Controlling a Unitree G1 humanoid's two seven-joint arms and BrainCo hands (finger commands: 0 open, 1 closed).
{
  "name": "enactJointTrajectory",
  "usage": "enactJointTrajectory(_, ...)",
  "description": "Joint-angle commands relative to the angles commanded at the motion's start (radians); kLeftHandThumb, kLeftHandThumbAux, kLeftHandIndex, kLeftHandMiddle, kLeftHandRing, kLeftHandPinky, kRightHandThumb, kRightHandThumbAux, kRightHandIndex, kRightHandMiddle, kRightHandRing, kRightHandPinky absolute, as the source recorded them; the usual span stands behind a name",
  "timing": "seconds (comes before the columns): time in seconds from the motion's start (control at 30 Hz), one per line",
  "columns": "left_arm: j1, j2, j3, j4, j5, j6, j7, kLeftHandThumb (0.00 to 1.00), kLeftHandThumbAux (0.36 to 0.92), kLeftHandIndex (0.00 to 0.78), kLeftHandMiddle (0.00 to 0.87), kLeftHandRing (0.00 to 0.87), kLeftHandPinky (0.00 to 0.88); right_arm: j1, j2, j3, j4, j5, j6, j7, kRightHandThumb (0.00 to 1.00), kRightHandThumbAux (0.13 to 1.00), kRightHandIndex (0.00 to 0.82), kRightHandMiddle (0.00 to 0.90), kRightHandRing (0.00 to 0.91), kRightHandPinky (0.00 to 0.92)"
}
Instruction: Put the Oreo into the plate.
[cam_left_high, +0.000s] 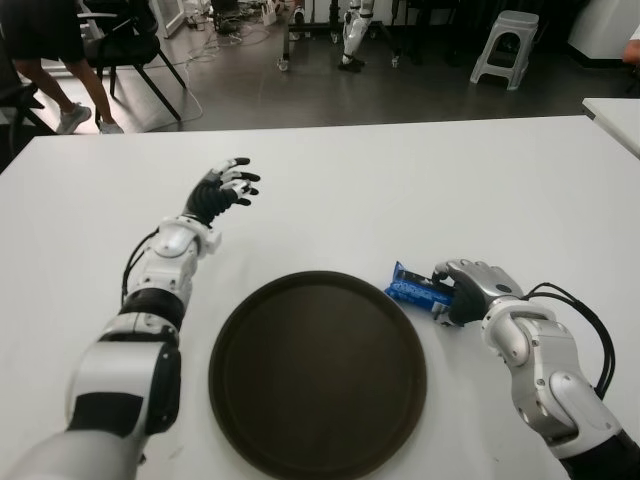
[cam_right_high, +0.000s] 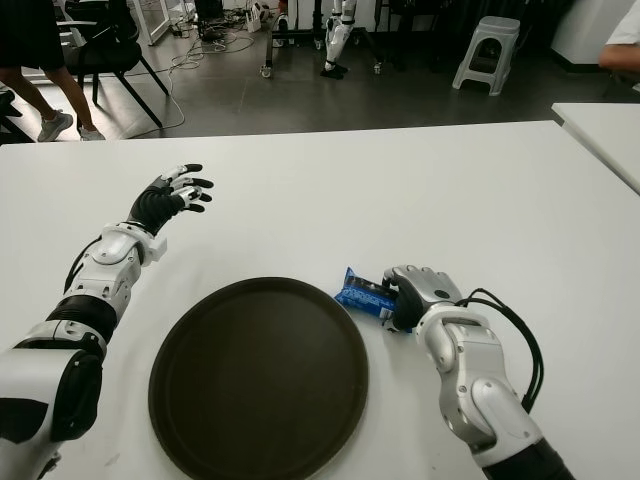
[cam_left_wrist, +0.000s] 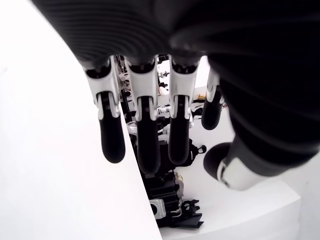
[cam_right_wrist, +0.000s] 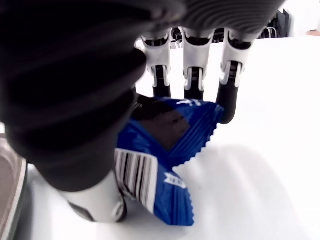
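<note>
Right hand (cam_left_high: 470, 292) clasps the blue crinkle-edged Oreo packet (cam_left_high: 412, 291).
Fingers (cam_right_wrist: 192, 75) curl over it, apparently pinning it on the white table (cam_left_high: 400, 190) just beside the round dark-brown plate (cam_left_high: 240, 400); left hand (cam_left_high: 222, 190) spread, well apart.

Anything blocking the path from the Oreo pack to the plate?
Nothing visible. The right hand is closed on the Oreo pack, just off the right rim of the plate, with only bare table between. The left hand is open, far left.
</note>
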Motion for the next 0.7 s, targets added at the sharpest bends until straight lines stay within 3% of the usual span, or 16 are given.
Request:
enactJointTrajectory(0.33, 0.002, -0.002, -0.001, 0.001, -0.003, -0.01, -0.006, 0.126, 0.674, 0.186, 0.322, 0.341, 0.361, -0.003, -0.002, -0.005, 0.014, 0.016, -0.017, -0.02, 0.169, 0.87, 0.531, 0.696, 0.706, 0.695)
enactJointTrajectory(0.7, -0.001, -0.003, 0.001, 0.006, -0.006, -0.006, -0.01, 0.121, 0.667, 0.187, 0.324, 0.337, 0.353, 0.007, 0.024, -0.025, 0.026, 0.034, -0.034, -0.091, 0.154, 0.881, 0.556, 0.714, 0.726, 0.716)
